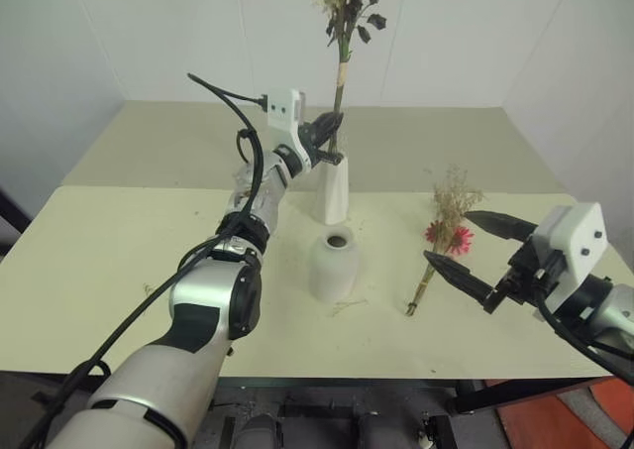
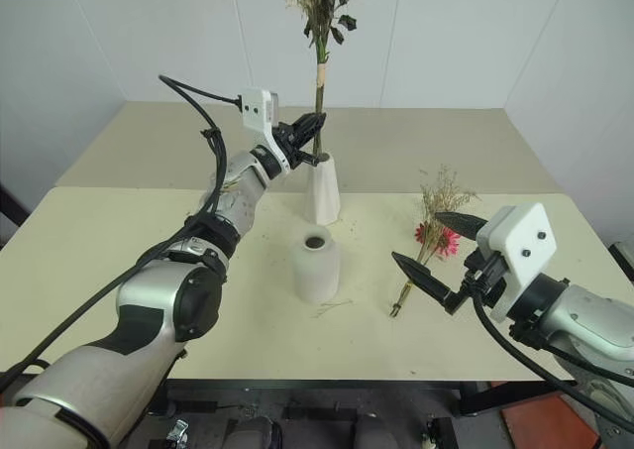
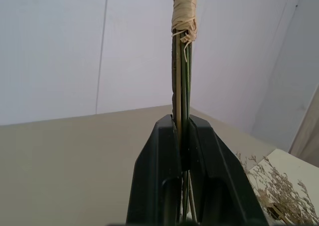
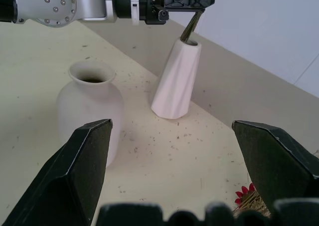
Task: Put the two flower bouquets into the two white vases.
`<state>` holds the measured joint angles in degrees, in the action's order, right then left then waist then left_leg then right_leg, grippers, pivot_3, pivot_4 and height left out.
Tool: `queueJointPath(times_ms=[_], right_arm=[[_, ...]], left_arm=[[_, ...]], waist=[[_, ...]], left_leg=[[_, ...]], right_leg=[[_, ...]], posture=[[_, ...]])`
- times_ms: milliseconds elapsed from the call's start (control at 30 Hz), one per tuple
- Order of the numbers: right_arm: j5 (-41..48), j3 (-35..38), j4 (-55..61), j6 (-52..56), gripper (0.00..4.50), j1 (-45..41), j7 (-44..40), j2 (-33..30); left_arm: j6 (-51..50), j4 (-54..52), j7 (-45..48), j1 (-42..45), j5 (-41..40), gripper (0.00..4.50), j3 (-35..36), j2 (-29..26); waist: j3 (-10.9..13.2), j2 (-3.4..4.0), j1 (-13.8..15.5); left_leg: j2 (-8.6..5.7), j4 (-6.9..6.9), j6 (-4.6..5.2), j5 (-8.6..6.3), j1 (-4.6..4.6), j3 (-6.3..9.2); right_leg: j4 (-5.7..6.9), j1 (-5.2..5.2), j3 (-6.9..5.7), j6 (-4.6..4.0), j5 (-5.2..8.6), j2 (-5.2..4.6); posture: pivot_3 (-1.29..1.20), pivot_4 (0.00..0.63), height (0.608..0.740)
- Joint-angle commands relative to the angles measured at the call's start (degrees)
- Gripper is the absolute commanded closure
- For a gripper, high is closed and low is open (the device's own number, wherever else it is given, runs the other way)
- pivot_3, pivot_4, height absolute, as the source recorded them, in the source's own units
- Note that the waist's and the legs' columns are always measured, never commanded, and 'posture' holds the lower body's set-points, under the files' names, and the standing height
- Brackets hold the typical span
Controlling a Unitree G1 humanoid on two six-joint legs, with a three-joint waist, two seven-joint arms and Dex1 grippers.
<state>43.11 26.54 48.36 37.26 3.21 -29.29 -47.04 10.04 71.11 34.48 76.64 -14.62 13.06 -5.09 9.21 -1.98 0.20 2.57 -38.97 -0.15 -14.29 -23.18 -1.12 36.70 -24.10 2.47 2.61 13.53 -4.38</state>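
White tall vase point(image 1: 333, 191) at frame centre takes the rose bouquet point(image 1: 344, 33), pinched by the left gripper point(image 1: 328, 132); right gripper point(image 1: 466, 249) spread wide.

My cream table point(image 1: 149, 271) carries two white vases: the tall tapered vase point(image 1: 333, 191) farther back and the shorter round-shouldered vase point(image 1: 333, 264) nearer me, a little apart. To their right a thin bouquet of beige sprigs and pink daisies point(image 1: 443, 236) lies flat on the tabletop. Small dried flecks are scattered across the surface.
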Motion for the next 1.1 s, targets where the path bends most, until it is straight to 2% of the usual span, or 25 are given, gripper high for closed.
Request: queueJointPath(times_ms=[33,1100], right_arm=[[-0.25,1.55,2.69,-1.04,0.00,0.23,1.60,0.70],[-1.59,3.06,4.30,-1.00,0.00,4.05,2.42,1.24]], left_arm=[[1.99,0.02,-1.08,2.49,0.91,4.47,0.41,-0.09],[3.89,-0.23,-1.20,-2.05,5.65,4.47,-0.97,1.57]], waist=[[0.00,0.00,-0.07],[0.00,0.00,-0.01]], left_leg=[[0.00,-0.01,0.00,0.00,0.01,-0.01],[-0.01,-0.01,0.00,0.00,0.02,0.00]], right_leg=[[0.01,0.01,0.01,0.01,0.00,0.00],[0.03,0.02,0.01,0.01,0.00,0.00]], posture=[[0.00,0.150,0.740],[0.00,0.150,0.740]])
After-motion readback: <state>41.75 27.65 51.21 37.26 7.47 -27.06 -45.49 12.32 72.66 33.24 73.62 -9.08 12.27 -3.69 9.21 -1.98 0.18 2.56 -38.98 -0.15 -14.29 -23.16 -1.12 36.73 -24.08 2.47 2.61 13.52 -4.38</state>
